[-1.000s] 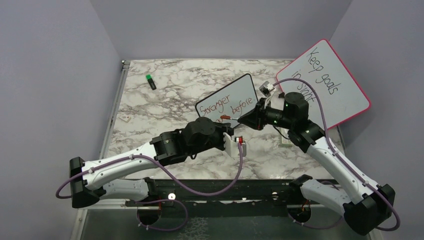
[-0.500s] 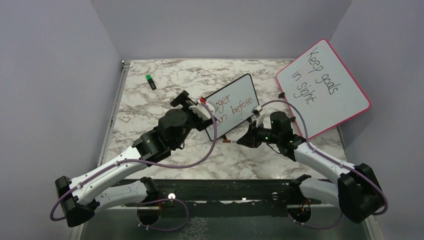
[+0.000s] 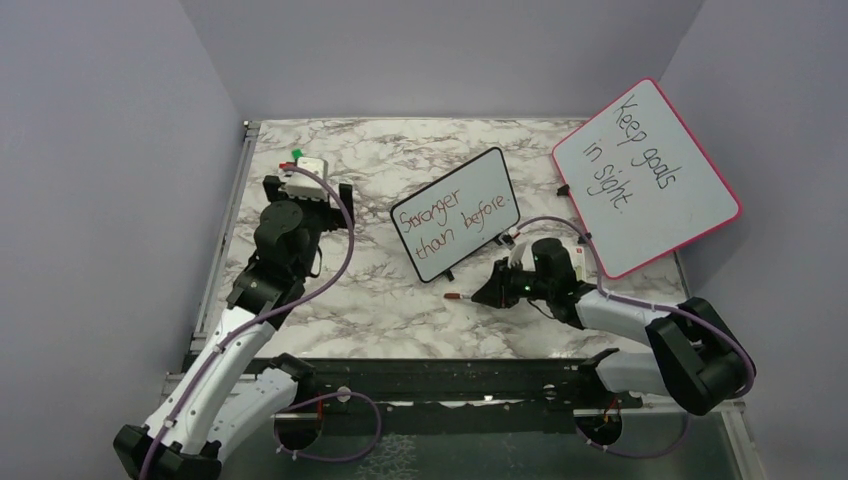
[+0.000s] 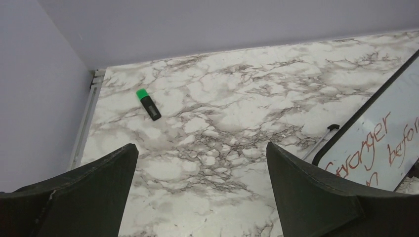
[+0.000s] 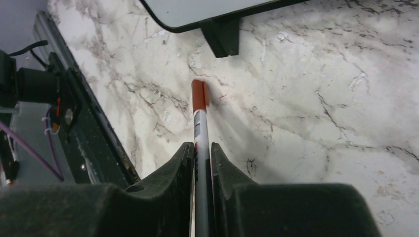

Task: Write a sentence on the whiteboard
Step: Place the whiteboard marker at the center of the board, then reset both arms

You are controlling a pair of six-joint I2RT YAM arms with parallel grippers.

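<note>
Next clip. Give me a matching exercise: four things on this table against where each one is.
1 small black-framed whiteboard
2 large pink-framed board
3 green-capped black marker
4 white marker with reddish-brown end

A clamped in the shut right gripper
B lying loose, far left of the marble table
C far right, black handwriting
D mid-table, reddish-brown sentence

Pairs: 1-D, 2-C, 3-B, 4-A.

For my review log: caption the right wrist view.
Right gripper shut on white, reddish-brown-capped marker, near a foot of the small black-framed whiteboard.
</note>
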